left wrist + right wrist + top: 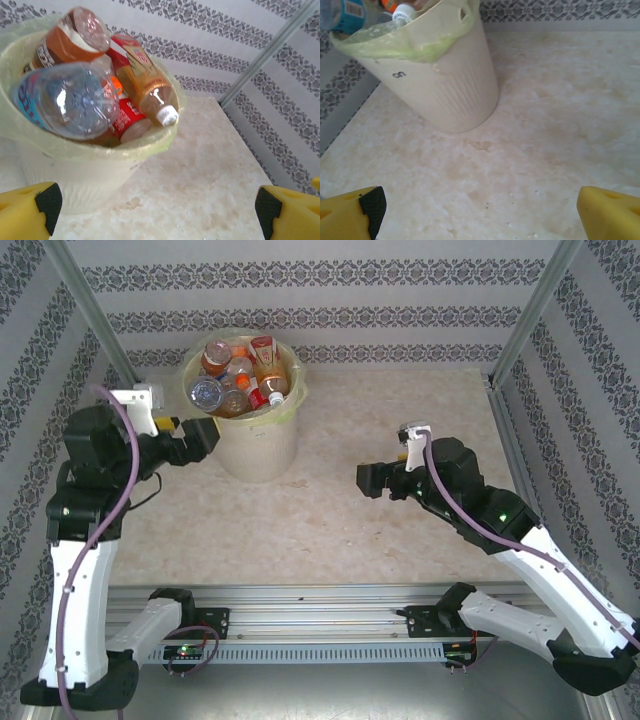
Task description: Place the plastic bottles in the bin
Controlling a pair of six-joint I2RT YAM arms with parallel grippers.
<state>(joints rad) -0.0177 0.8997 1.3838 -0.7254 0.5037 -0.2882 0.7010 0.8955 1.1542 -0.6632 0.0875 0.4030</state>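
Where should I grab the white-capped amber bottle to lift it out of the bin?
Probably across the bare body of the bottle, just behind the cap, coming from above. It lies on top of the pile, tilted cap-down against the bin rim, so its sides look free there.

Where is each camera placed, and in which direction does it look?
Top external: above and behind the arms, looking down on the table and the bin of bottles; both arms, the left tool and right tool show.
Left wrist: on the left arm, facing the bin's mouth closely; its yellow fingers at the bottom corners.
Right wrist: on the right arm, low, facing the bin's side; its fingers likewise.
Both wrist views share the bin.
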